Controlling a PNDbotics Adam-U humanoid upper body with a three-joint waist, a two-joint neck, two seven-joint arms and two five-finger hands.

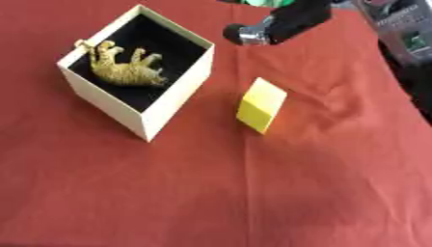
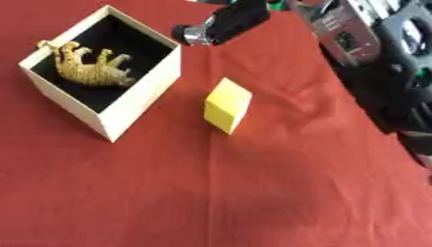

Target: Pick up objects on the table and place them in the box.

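A cream box point(image 1: 173, 99) with a black inside stands at the upper left of the red table. A striped yellow toy tiger point(image 1: 127, 67) lies on its side inside the box. A yellow block point(image 1: 262, 104) rests on the cloth to the right of the box, apart from it. A black arm part with a silver joint point(image 1: 257, 33) reaches in from the top edge, above and between the box and the block, touching neither. Only the right hand shows in the two views. A bit of green point(image 1: 263, 2) shows at the top edge above the arm.
The red cloth point(image 1: 211, 193) covers the table, and its near half is bare. The grey and black right hand and arm are held over the table at the upper right.
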